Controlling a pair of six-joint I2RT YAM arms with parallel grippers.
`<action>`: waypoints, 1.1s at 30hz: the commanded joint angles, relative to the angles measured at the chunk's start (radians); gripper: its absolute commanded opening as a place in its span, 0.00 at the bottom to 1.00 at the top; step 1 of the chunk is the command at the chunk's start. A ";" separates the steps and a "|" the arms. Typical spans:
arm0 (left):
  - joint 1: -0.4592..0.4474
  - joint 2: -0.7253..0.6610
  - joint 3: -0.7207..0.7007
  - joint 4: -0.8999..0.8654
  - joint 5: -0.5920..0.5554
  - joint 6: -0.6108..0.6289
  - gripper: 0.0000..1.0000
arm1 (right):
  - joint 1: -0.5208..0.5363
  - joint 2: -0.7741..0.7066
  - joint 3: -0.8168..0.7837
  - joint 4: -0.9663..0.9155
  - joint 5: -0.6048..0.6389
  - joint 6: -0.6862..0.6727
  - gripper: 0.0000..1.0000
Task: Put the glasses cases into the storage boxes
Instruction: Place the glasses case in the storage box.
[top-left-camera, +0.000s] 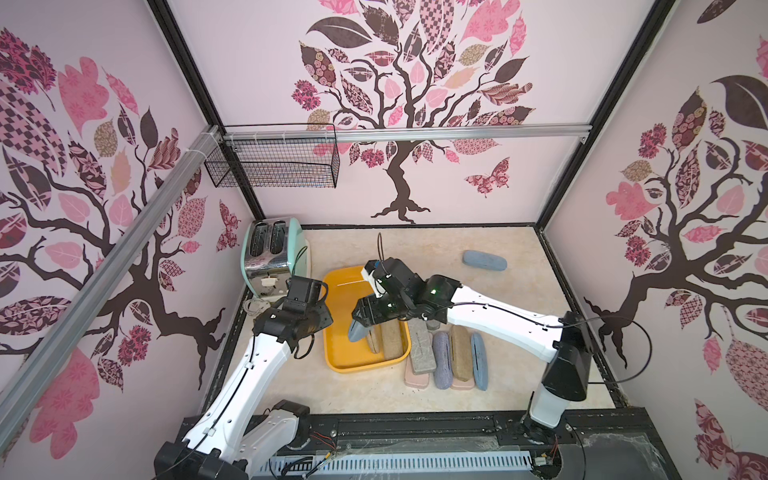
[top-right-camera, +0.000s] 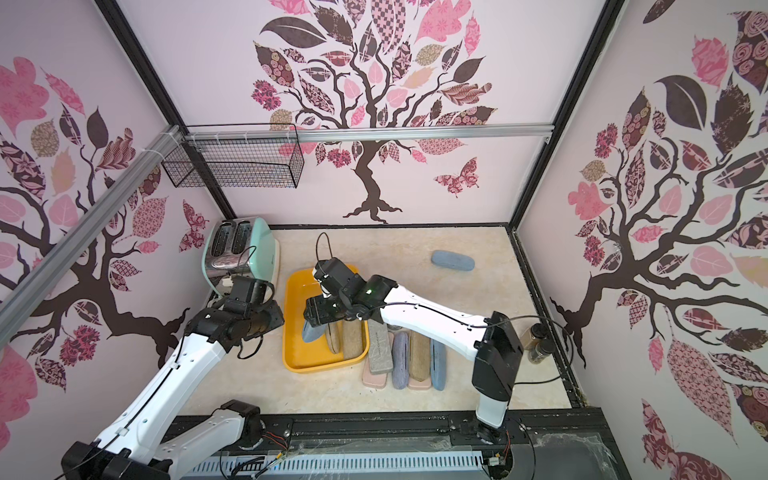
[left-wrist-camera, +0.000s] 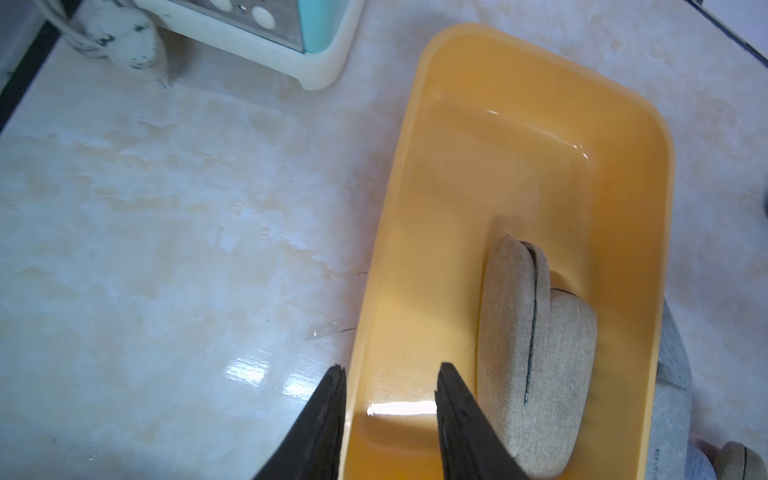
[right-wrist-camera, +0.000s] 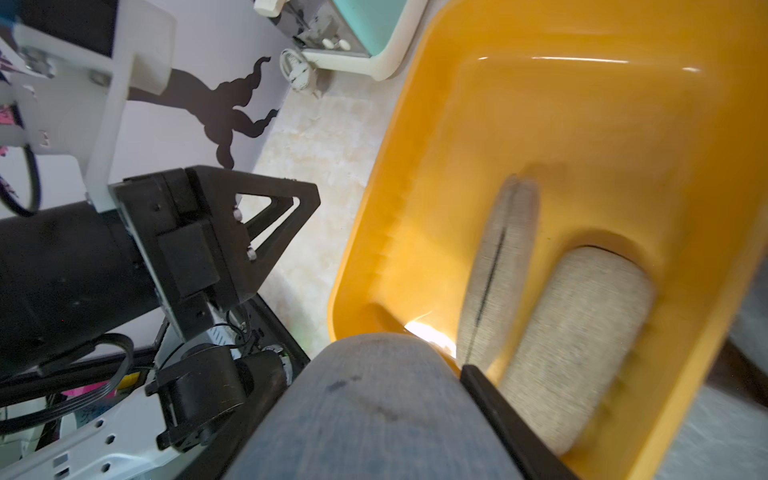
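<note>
Above marble tabletop (top-left-camera: 415, 257), right hand (top-left-camera: 365, 323), half-spread, clamps blue case (top-left-camera: 356, 335) over yellow tray (top-left-camera: 341, 355).

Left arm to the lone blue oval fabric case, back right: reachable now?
Probably not: from the left arm, the lone blue oval fabric case lies beyond the yellow-orange plastic tray, with the right arm stretched across between.

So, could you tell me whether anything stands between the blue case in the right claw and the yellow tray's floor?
Nothing visible does. The blue case in the right claw hangs tilted over bare yellow tray floor. Two tan cases lie beside that spot, and the left claw straddles the tray's wall on the other side.
</note>
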 joint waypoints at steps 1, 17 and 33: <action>0.062 -0.042 -0.045 0.012 0.044 0.025 0.38 | 0.029 0.088 0.122 -0.076 -0.043 -0.026 0.66; 0.063 -0.005 -0.069 0.045 0.137 0.007 0.35 | 0.033 0.444 0.419 -0.338 -0.035 -0.083 0.68; 0.063 0.026 -0.086 0.071 0.163 -0.003 0.36 | 0.016 0.322 0.364 -0.254 0.185 -0.095 0.98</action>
